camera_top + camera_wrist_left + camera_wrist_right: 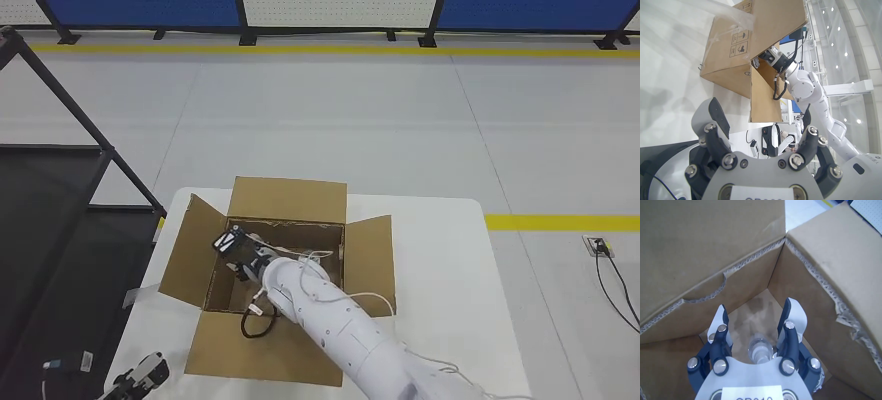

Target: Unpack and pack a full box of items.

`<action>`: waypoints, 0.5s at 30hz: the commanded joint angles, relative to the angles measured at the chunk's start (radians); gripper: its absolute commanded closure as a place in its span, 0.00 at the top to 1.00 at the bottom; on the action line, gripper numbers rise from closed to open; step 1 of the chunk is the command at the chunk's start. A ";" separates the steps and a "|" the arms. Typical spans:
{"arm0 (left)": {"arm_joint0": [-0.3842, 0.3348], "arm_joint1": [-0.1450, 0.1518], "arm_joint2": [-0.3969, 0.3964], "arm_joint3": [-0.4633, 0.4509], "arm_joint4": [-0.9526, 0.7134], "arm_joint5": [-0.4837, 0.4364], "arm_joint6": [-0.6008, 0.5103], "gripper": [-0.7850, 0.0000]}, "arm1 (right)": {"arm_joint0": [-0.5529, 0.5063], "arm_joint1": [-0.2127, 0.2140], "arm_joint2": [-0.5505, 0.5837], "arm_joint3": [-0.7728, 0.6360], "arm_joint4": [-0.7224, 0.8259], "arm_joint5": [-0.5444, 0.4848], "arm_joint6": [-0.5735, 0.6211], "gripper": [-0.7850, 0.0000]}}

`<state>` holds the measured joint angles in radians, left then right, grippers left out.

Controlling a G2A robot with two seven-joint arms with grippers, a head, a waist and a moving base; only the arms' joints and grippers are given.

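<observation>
A brown cardboard box (285,205) stands on the white table (440,260) with all its flaps folded out. My right arm leans into it from above, and the right gripper (755,306) hangs open inside, near a corner. Beneath it, between the fingers and close to the palm, a clear bottle with a white top (760,346) rests on the box floor, and neither pad touches it. My left gripper (761,108) is open and holds nothing, low beside the table's front left corner (140,378), facing the outside of the box (730,47).
A black metal frame (60,200) stands to the left of the table. Bare tabletop lies to the right of the box. The box's inner edges are torn and ragged (846,321). A yellow floor line (560,222) runs behind the table.
</observation>
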<state>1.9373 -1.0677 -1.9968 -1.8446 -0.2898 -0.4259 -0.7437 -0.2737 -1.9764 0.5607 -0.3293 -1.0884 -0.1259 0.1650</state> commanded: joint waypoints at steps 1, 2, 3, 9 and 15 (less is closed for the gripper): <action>-0.003 0.000 0.004 -0.004 0.007 0.004 -0.001 1.00 | -0.009 0.014 0.012 -0.027 -0.008 -0.003 -0.032 0.84; -0.004 0.000 0.005 -0.005 0.010 0.005 -0.002 1.00 | -0.016 0.022 0.018 -0.044 -0.013 -0.004 -0.045 0.85; -0.006 0.000 0.006 -0.007 0.012 0.007 -0.001 1.00 | -0.024 0.030 0.023 -0.064 -0.021 -0.002 -0.057 0.89; -0.013 0.001 0.012 -0.011 0.026 0.018 -0.005 1.00 | -0.110 0.103 0.073 -0.266 -0.098 0.024 -0.067 1.00; -0.019 0.002 0.022 -0.015 0.050 0.032 -0.013 1.00 | -0.292 0.210 0.182 -0.632 -0.242 0.026 0.020 1.00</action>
<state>1.9192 -1.0662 -1.9770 -1.8597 -0.2462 -0.3975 -0.7547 -0.5193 -1.7891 0.7155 -0.8614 -1.2975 -0.0917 0.1587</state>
